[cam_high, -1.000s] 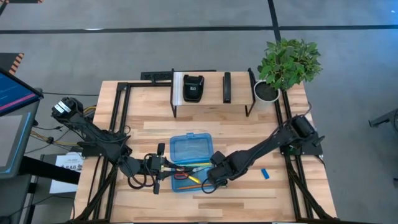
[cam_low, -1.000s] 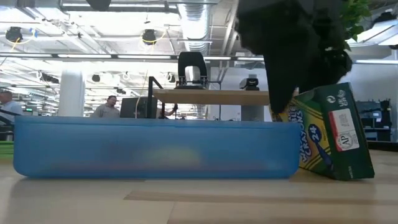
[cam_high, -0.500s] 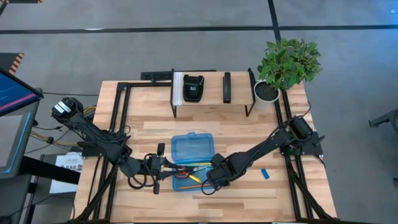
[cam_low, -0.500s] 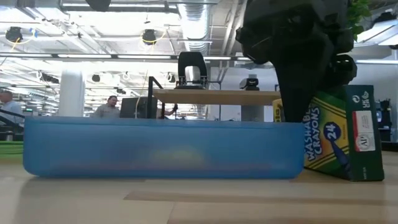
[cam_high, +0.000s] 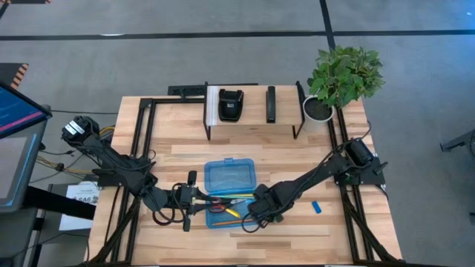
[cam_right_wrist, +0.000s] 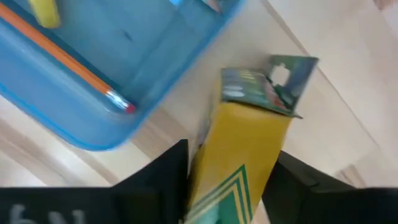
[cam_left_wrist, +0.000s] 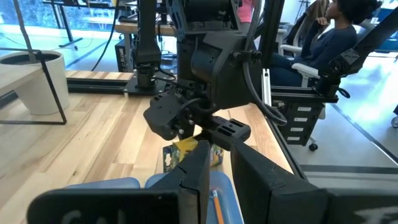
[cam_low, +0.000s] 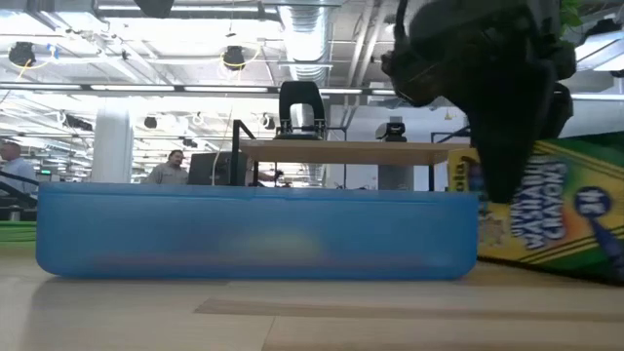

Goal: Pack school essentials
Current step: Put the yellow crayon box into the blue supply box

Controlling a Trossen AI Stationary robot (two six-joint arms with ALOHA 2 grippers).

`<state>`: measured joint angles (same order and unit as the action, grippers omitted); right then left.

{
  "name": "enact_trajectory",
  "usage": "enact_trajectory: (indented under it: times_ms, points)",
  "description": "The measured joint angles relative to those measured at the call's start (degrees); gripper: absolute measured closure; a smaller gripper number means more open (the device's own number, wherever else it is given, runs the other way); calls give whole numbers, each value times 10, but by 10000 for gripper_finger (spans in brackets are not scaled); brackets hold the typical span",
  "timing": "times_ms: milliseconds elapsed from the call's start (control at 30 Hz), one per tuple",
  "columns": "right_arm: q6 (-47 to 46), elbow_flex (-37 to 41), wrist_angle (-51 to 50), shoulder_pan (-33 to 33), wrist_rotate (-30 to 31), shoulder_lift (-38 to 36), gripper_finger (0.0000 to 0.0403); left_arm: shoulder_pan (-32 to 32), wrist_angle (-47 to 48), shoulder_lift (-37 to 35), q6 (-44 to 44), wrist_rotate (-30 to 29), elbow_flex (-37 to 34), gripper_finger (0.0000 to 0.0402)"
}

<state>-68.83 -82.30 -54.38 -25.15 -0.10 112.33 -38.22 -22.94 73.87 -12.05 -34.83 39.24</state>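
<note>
High view: the blue pencil case (cam_high: 228, 187) lies open at mid-tabletop, its lid on the far side, with pencils (cam_high: 231, 210) and red-handled scissors (cam_high: 216, 209) in the near tray. The left gripper (cam_high: 194, 200) sits at the tray's left edge; whether it holds anything cannot be told here. The right gripper (cam_high: 256, 216) is low at the tray's right near corner. A small blue eraser (cam_high: 316, 207) lies apart to the right, not yet packed. A potted plant (cam_high: 343, 76) stands at the far right corner.

Low view: the crayon box (cam_low: 546, 219) stands tilted just right of the tray's wall, with the right arm's dark fingers down over it.

Left wrist view: the left gripper's fingers (cam_left_wrist: 196, 175) stand close together, a narrow gap between them and nothing seen in it.

Right wrist view: the yellow crayon box (cam_right_wrist: 245, 134) sits between the two fingers (cam_right_wrist: 168, 174), which look to be closing on its sides; a firm hold is not certain. An orange pencil (cam_right_wrist: 68, 62) lies in the tray beyond.

Risk, as I judge it: the box is tilted, so an uneven squeeze could twist it free or tip it against the tray, and lifting it in could knock the tray's rim.
</note>
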Motion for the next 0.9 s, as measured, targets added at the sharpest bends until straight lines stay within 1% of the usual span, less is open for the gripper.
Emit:
enact_trajectory:
  times_ms: [233,333,433,500,567,633,733,800,900]
  points:
    - [18,0,-66,0,-3,-9,317,0,0,0,0,0,0,349]
    - [26,1,-76,0,-3,-25,342,0,0,0,1,0,0,349]
    - [26,0,-80,0,1,-53,348,0,0,0,-5,0,0,349]
    - [25,0,-80,0,13,-73,344,0,-2,2,-6,0,0,349]
    - [44,1,-69,0,28,-97,338,0,-2,3,-6,0,0,349]
    - [82,1,-43,0,46,-122,336,0,-6,3,-6,0,0,349]
    - [141,0,36,5,61,-151,335,0,-6,3,-2,0,0,349]
    - [184,0,97,13,52,-160,334,0,-6,3,-1,0,0,349]
    - [263,-1,181,33,-8,-157,334,0,-6,3,0,0,0,349]
